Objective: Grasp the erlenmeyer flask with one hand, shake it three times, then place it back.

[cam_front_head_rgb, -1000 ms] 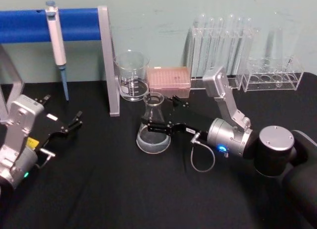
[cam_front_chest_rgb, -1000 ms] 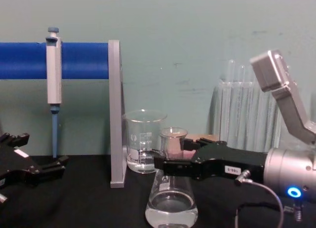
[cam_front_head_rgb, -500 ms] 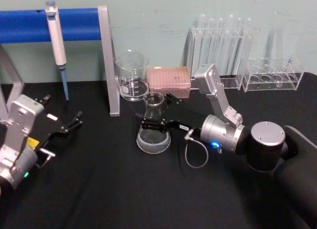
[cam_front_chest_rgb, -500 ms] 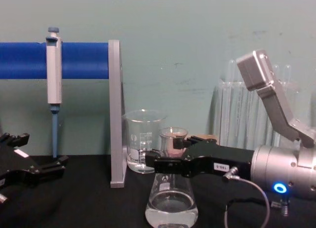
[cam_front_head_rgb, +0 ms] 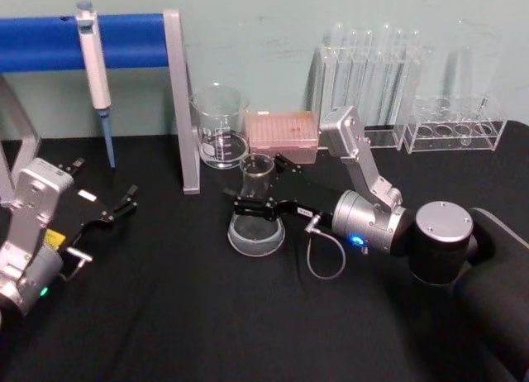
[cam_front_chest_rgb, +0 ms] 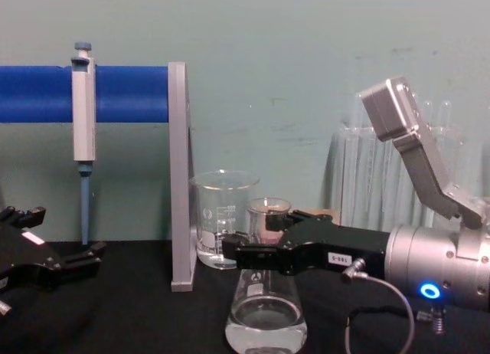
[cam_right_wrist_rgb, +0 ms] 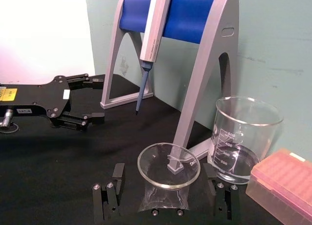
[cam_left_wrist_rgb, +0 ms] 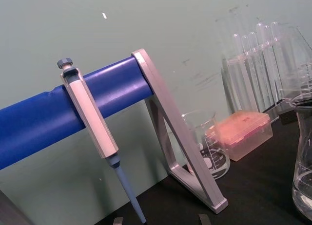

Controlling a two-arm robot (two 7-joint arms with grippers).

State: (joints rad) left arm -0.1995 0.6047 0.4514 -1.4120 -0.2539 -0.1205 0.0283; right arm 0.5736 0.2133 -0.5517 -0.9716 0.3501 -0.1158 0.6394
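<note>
Jaws of the right gripper point(cam_front_head_rgb: 256, 183) stand open astride the neck of the flask point(cam_front_head_rgb: 256, 229), below its flared rim, likely so a grip won't slip. Left gripper point(cam_front_head_rgb: 116, 210) idles open, well away.

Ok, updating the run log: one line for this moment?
right gripper open, straddling erlenmeyer flask neck | flask on table | left gripper open, parked left

From the head we look forward and down on the blue stand point(cam_front_head_rgb: 91, 31) from well back. Our chest camera sits lower and faces it level. Our left wrist looks up at it from close by; our right wrist faces it across the erlenmeyer flask point(cam_right_wrist_rgb: 165, 191). All four share the stand and the beaker point(cam_front_chest_rgb: 222, 216) beside it.
</note>
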